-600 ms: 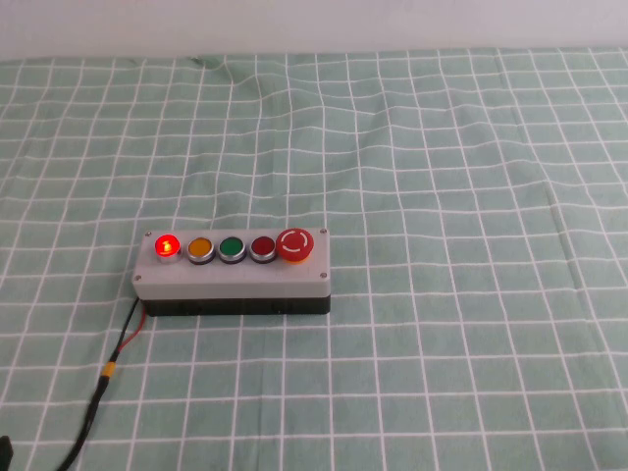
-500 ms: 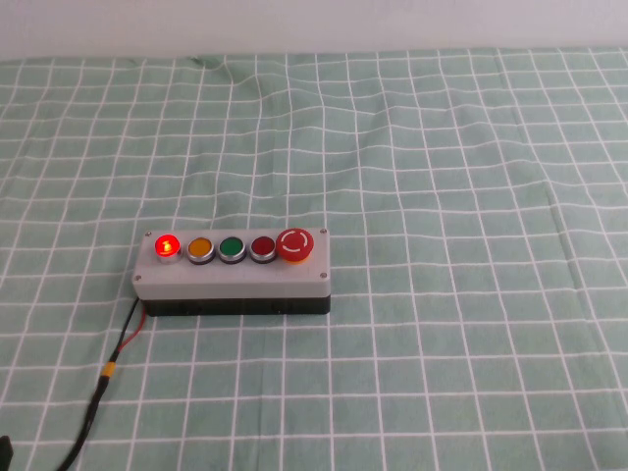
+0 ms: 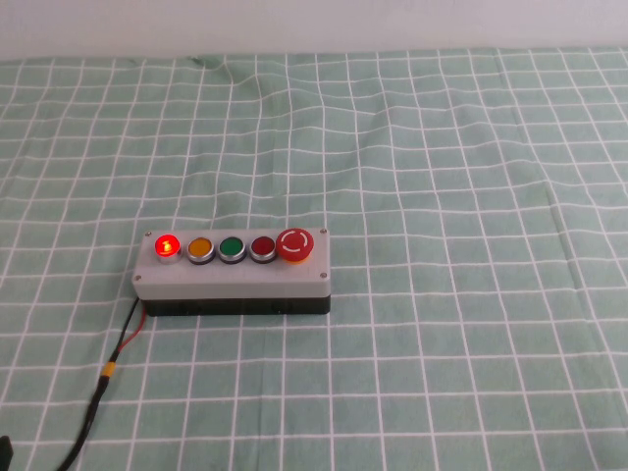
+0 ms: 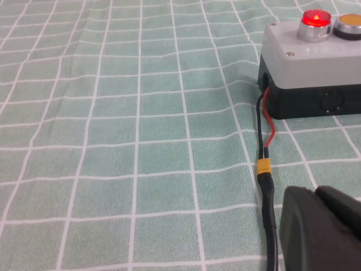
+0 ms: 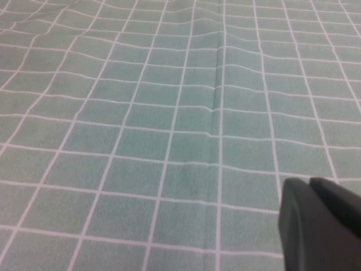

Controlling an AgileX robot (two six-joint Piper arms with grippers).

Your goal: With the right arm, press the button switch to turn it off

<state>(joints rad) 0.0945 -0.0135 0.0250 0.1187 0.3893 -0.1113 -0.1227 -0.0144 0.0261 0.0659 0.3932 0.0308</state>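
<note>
**Switch lit, both arms clear of it**

We saw the button switch (image 3: 232, 272) on the green checked tabletop (image 3: 442, 196), its leftmost red button (image 3: 167, 245) glowing. The left gripper (image 4: 321, 231) sat low, just beside the black cable (image 4: 269, 209), the switch ahead of it. The right gripper (image 5: 318, 226) hung over bare cloth, no switch near. Both were clenched, holding nothing.

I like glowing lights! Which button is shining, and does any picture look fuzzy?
High view: the leftmost red button on the switch box glows. Left wrist view: it glows too, beyond the blurry dark left end effector. Right wrist view: only cloth and the blurry right end effector.
</note>
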